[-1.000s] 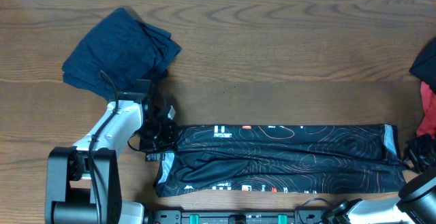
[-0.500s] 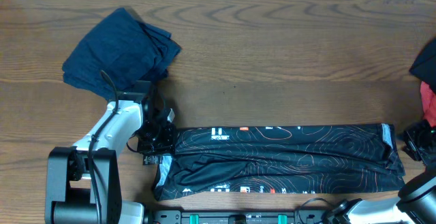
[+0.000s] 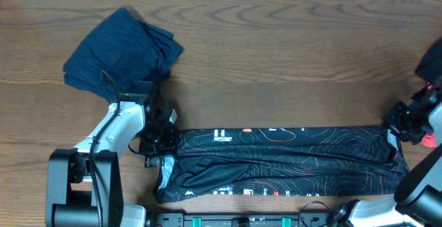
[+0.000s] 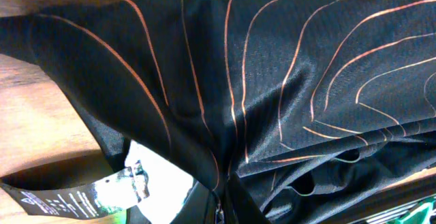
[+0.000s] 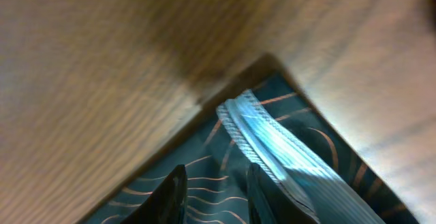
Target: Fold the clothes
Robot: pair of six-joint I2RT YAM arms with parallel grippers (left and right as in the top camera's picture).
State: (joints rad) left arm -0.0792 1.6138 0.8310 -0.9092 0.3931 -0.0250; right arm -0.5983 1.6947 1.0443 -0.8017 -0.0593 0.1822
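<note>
You have one jersey (image 3: 290, 159) on the desk (image 3: 276, 54), lying as a long, narrow strip along the near edge, folded lengthwise with a crease running down its middle. It is a thin, smooth black knit crossed by fine orange contour lines, with small white and coloured marks along both long edges.

Two pincers are at work, one at each end. Your left pincer (image 3: 162, 141) sits at the strip's left end, clenched on the jersey: the left wrist view shows the cloth (image 4: 272, 81) gathered into tight pleats that run down into the grip. One black printed tag (image 4: 75, 197) hangs loose beside it.

Your right pincer (image 3: 402, 123) is at the far right corner. Its two dark fingers (image 5: 174, 190) stand apart, released. The corner of the jersey (image 5: 320, 156) and one ribbed light-blue band (image 5: 272, 142) show beyond them. You cannot tell whether the fingers touch the cloth; that view is blurred.

Two other cloth heaps lie well apart from the jersey: one crumpled navy cloth (image 3: 121, 47) at far left, and one red and black cloth (image 3: 434, 75) cut off by the right edge.
</note>
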